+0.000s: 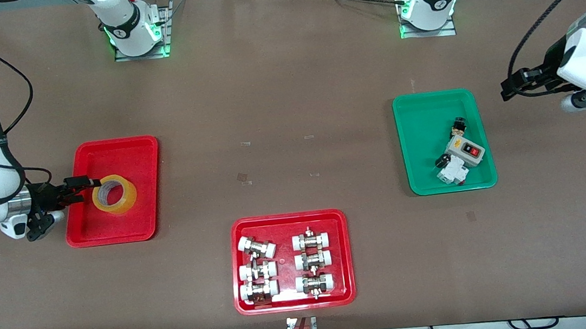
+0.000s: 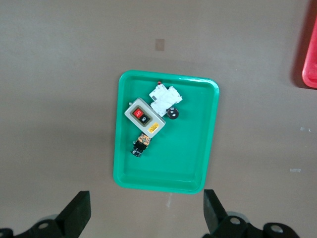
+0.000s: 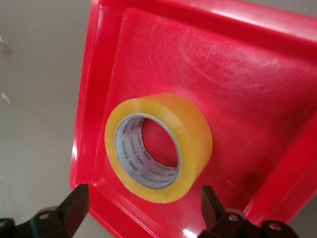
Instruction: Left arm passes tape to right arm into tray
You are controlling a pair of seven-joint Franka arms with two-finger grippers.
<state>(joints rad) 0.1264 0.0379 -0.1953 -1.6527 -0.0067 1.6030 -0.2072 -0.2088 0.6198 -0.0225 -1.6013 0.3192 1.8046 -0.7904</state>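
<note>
Brown table (image 1: 287,105) is seen carrying three trays, well apart. Plain red tray (image 1: 115,235) is placed toward the right arm's end; green tray (image 1: 419,118) is placed toward the left arm's end. A second red tray (image 1: 295,301), loaded with metal fittings, is set between them and nearer the front camera. Both arm bases (image 1: 140,36) (image 1: 427,14) are mounted along the table's edge farthest from the front camera. A few small marks (image 1: 244,178) are visible on the surface mid-table.
</note>
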